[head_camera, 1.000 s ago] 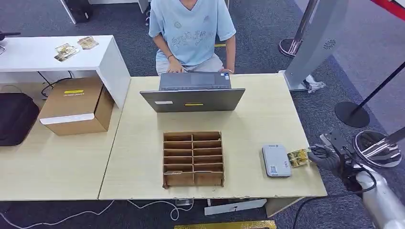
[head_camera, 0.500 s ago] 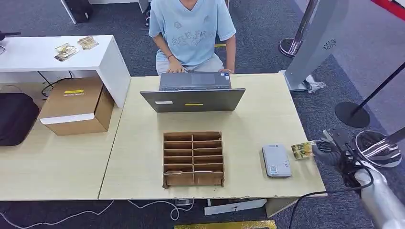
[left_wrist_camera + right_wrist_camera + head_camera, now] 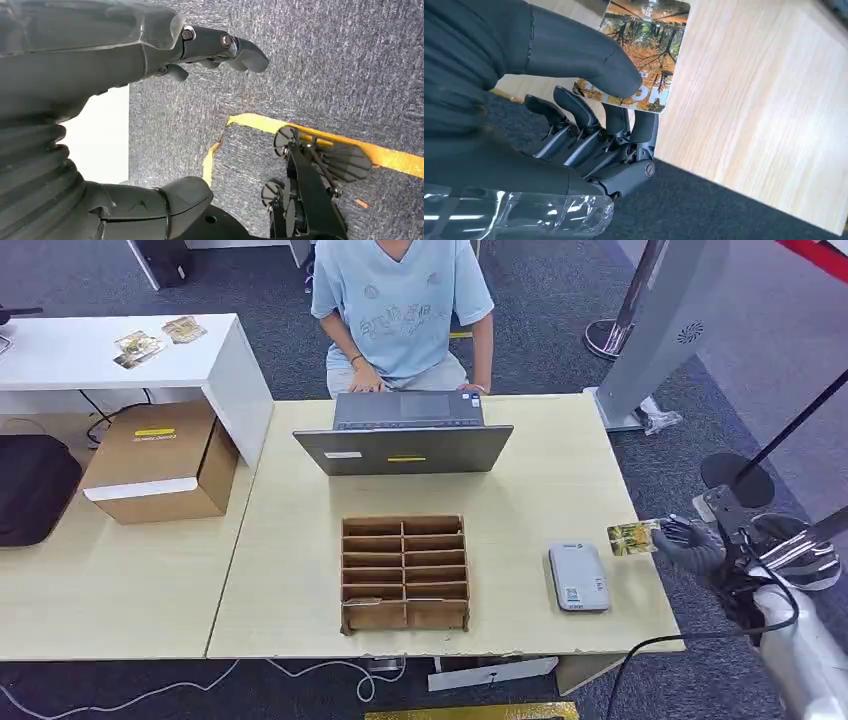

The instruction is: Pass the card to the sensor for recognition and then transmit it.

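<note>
Right hand [image 3: 690,545] sits at the right edge of the light wood table [image 3: 560,470], pinching a card [image 3: 633,537] between thumb and fingers. Card carries an autumn-forest print; it is held above the tabletop, near the table's right edge, up and to the right of the sensor [image 3: 578,577], apart from it. In the right wrist view the thumb presses on the card's printed face [image 3: 644,60] while the dark fingers [image 3: 574,112] support it from beneath; the right hand [image 3: 574,125] has a firm hold, with the wood surface behind the card.

Sensor is a small grey-white rounded box lying flat on the table, right of the brown cardboard organiser [image 3: 405,572] with its two columns of slots.

Left hand [image 3: 150,55] hangs over grey carpet with a yellow floor line [image 3: 320,140]; its fingers are apart from the thumb and it holds nothing.

Behind the organiser, an open grey laptop [image 3: 405,435] faces a seated person [image 3: 402,305] in a light blue shirt, whose hands are off the keyboard. To the left: a cardboard box [image 3: 160,462] on the adjoining table, and a white desk [image 3: 120,355] with two more printed cards [image 3: 140,345] on it.
</note>
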You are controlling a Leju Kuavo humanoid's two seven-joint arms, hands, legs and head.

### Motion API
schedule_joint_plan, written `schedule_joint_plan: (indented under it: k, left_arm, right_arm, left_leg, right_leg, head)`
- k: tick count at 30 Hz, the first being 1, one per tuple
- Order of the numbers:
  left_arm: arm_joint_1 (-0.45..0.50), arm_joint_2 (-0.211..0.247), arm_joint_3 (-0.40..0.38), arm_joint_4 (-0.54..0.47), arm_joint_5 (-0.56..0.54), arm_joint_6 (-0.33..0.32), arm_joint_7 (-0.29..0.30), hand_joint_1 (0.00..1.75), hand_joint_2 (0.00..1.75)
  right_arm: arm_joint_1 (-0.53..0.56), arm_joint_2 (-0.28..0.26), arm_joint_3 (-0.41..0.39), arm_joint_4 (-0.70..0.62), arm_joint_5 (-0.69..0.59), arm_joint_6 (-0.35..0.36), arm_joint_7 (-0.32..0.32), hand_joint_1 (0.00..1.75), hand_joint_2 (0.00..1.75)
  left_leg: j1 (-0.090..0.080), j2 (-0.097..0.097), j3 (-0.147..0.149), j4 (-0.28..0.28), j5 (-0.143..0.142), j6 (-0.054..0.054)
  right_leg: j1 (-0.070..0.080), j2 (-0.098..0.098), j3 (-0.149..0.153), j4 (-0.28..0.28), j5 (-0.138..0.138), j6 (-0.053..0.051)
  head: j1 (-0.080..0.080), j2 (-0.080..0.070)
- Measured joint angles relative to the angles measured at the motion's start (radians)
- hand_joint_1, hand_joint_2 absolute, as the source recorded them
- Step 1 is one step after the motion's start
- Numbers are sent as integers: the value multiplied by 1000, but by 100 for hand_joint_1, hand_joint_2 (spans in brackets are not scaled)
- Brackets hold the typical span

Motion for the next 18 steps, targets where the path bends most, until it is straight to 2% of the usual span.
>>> schedule_joint_plan:
  k: [9,18]
  left_arm:
    - [0,0,0,0,-2,0,0,0,175]
    - [0,0,0,0,-9,-3,0,0,175]
  right_arm:
    - [-17,2,11,-16,-118,133,31,175,175]
    - [-15,-33,67,-91,-191,145,75,175,175]
  left_leg:
    - [0,0,0,0,0,0]
    - [0,0,0,0,0,0]
  right_leg:
    - [0,0,0,0,0,0]
    - [0,0,0,0,0,0]
  head:
    - [0,0]
    - [0,0]
